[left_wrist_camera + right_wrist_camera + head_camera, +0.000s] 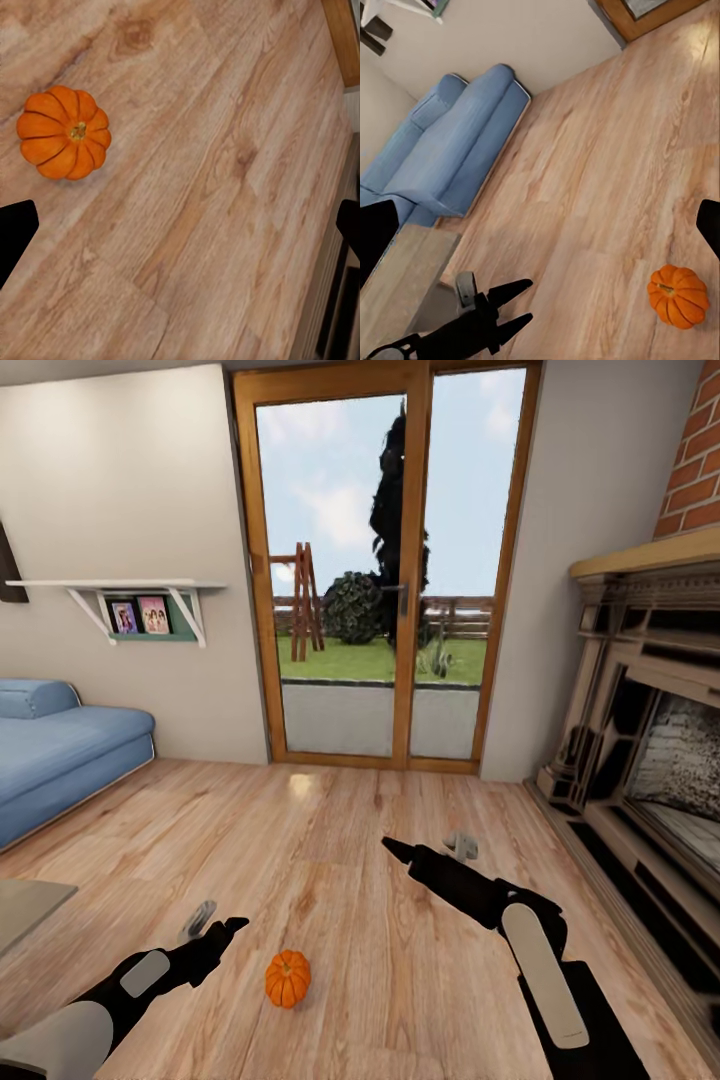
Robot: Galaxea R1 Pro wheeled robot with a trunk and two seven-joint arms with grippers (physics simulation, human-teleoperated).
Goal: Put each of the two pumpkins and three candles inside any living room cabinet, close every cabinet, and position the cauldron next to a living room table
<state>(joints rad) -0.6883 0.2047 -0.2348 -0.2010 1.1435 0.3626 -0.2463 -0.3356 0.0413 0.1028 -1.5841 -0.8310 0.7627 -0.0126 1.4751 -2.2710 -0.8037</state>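
Left claw [222,930], jaws apart and empty, sits lower left of frame; I see the pumpkin [287,978] just right of it, nearer than my right claw [395,848]

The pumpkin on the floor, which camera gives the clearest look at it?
The left wrist view: the pumpkin is largest there, seen from above with ribs and stem plain. The head view shows it small between both arms; the right wrist view shows it from the side on the wood floor.
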